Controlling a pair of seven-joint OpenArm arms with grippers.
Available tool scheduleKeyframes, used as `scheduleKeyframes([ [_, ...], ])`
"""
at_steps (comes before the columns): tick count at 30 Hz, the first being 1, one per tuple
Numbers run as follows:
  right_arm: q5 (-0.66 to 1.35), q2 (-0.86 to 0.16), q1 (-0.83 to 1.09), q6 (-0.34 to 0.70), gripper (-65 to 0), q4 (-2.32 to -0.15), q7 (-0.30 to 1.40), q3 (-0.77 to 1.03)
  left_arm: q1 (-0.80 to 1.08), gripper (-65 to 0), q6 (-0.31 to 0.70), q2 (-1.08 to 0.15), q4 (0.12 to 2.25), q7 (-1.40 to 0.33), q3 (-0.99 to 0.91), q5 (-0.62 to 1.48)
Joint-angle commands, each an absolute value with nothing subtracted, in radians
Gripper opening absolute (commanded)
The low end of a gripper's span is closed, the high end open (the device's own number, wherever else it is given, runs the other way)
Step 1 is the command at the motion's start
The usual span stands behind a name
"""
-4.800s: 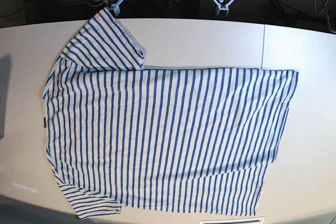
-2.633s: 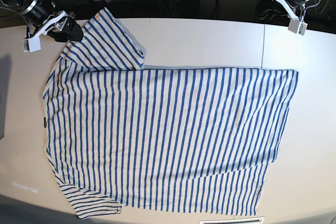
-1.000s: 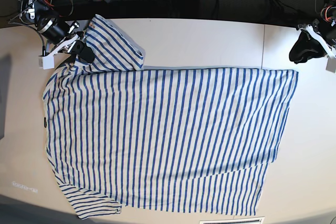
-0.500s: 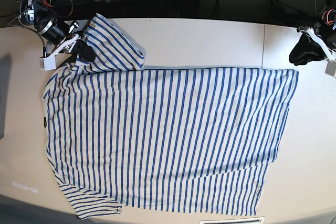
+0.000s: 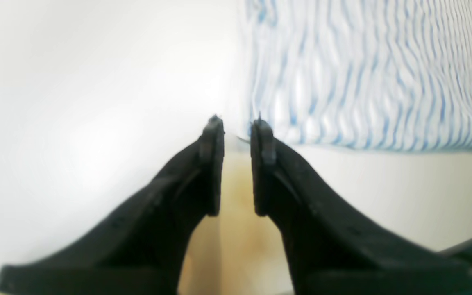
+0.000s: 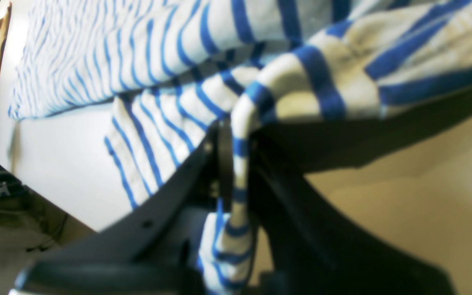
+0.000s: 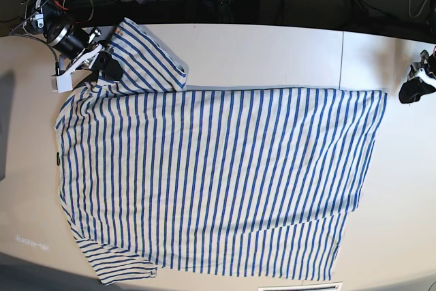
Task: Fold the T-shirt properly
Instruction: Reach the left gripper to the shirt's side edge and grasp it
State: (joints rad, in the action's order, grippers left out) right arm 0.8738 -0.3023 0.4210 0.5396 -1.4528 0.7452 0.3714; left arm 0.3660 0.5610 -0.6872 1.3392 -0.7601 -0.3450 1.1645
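Since half a second ago our left gripper (image 7: 411,90) has moved right and a little down in the base view, from just above the shirt's (image 7: 218,182) top right hem corner to a little right of it; almost nothing else has shifted.

Going left to right in the base view: our right gripper (image 7: 102,66) sits at the folded sleeve in the upper left, where it was a moment ago. Its wrist view shows the jaws clenched on a fold of striped cloth (image 6: 240,164), with the fabric bunched and lifted over the fingers. So that corner is secured.

The shirt lies spread flat across the bench (image 7: 272,52), collar end at left, hem at right, one sleeve doubled over at the top and the other flat at the bottom left.

At the right, our left gripper's wrist view shows its jaws (image 5: 238,164) a narrow gap apart with nothing between them, the tips just beside the shirt's edge (image 5: 363,82) above bare bench. We judge it is lining up to take the hem corner; once it does, both ends of the far edge will be in our grip and the first fold can start.
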Motion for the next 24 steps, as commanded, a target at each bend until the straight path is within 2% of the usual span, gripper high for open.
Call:
scheduleKeyframes([
  [1,0.777,-0.316,0.438,0.572,-65.0,-1.446,0.810,0.373,0.326,-49.9,0.570,-0.718,1.312,-0.729,-0.334,1.176],
  [4,0.771,-0.316,0.438,0.572,-65.0,-1.446,0.810,0.373,0.245,-49.9,0.571,-0.718,1.217,-0.699,-0.300,1.132],
  [8,0.762,-0.316,0.438,0.572,-65.0,-1.446,0.810,0.373,0.228,-49.9,0.571,-0.718,1.200,-0.691,-0.302,1.038],
  [12,0.763,-0.316,0.438,0.572,-65.0,-1.446,0.808,0.373,0.230,-49.9,0.573,-0.718,1.200,-0.721,-0.302,1.036],
  [14,0.763,-0.316,0.438,0.572,-65.0,-1.446,0.808,0.373,0.230,-49.8,0.611,-0.719,1.206,-0.754,-0.302,1.063],
  [15,0.763,-0.316,0.438,0.572,-65.0,-1.446,0.807,0.373,0.230,-48.3,0.644,-0.721,1.208,-0.783,-0.302,1.093],
  [16,0.763,-0.316,0.437,0.572,-65.0,-1.446,0.807,0.373,0.230,-43.9,0.680,-0.724,1.208,-0.823,-0.302,1.135],
  [19,0.763,-0.316,0.438,0.572,-65.0,-1.446,0.807,0.373,0.230,-24.7,0.698,-0.738,1.208,-0.904,-0.302,1.245],
  [20,0.763,-0.316,0.438,0.572,-65.0,-1.446,0.808,0.373,0.230,-22.3,0.698,-0.744,1.208,-0.902,-0.302,1.263],
  [24,0.763,-0.316,0.438,0.572,-65.0,-1.446,0.808,0.373,0.218,-22.1,0.698,-0.757,1.209,-0.914,-0.295,1.290],
])
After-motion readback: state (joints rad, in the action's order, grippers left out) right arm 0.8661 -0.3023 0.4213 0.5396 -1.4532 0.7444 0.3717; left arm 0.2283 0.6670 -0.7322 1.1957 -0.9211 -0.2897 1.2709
